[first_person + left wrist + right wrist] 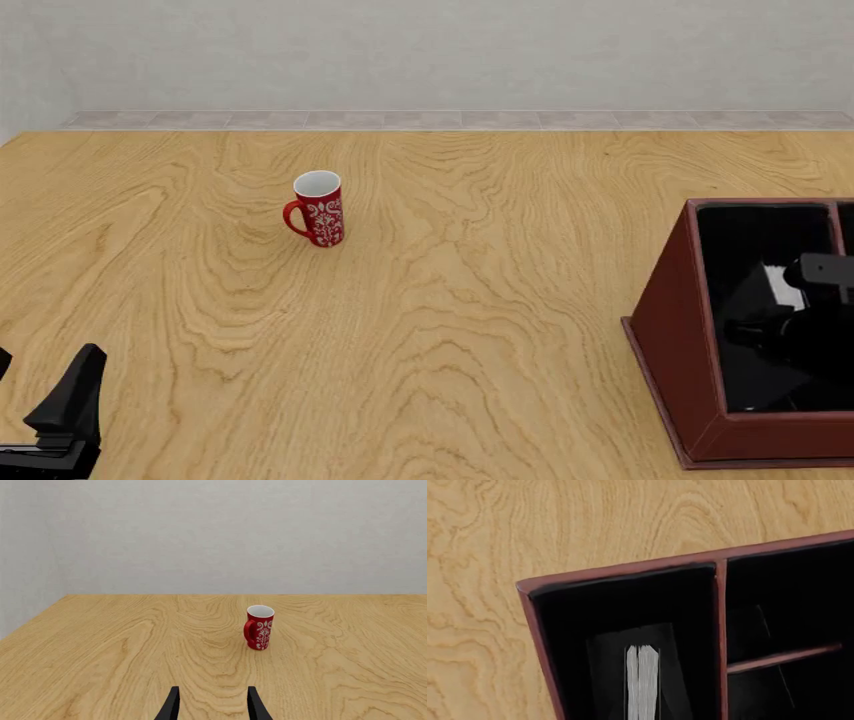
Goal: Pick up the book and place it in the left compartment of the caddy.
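Looking down from the right wrist, the book's [642,680] white page block stands between dark covers inside the left compartment [620,607] of the red-brown caddy [627,571], left of the divider [720,630]. The front view has the caddy [674,345] at the table's right. My right gripper [790,325] hangs black over the left compartment [754,240], its fingers lost against the black lining. My left gripper [60,410] rests at the near left, open and empty, its fingertips [173,705] spread above bare wood.
A red mug [318,210] with a white pattern stands upright at the far left-centre of the table, also ahead of the left gripper as the red mug [260,627]. A smaller section [787,595] lies right of the divider, split by a crossbar.
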Robot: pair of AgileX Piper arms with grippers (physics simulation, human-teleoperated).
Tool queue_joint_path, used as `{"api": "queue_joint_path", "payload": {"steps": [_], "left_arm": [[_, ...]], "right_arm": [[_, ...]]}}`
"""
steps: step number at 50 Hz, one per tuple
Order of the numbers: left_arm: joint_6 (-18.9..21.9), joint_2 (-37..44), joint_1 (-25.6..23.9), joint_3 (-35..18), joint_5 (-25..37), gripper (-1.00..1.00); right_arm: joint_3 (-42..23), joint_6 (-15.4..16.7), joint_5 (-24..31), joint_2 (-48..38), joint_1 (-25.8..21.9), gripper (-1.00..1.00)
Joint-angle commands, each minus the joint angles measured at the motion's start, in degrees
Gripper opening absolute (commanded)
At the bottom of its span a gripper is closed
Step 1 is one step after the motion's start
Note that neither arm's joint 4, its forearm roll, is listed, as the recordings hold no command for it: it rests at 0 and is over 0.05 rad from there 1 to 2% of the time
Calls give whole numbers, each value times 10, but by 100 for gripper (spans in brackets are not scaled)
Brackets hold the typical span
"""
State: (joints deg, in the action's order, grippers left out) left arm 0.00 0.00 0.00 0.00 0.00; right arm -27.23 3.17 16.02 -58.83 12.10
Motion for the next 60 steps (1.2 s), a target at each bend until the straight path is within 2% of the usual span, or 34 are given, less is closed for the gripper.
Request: {"api": "queue_joint_path", "payload": {"steps": [1, 49, 50, 60], "left_arm": [[0, 0, 0, 0, 0, 100], [0, 0, 0, 0, 0, 100], [0, 0, 0, 0, 0, 100], [0, 0, 0, 0, 0, 100]], "right_arm": [[3, -10, -12, -6, 4, -100], [19, -16, -33, -23, 3, -100], [20, -15, -31, -23, 2, 100], [19, -16, -24, -17, 2, 100]]}}
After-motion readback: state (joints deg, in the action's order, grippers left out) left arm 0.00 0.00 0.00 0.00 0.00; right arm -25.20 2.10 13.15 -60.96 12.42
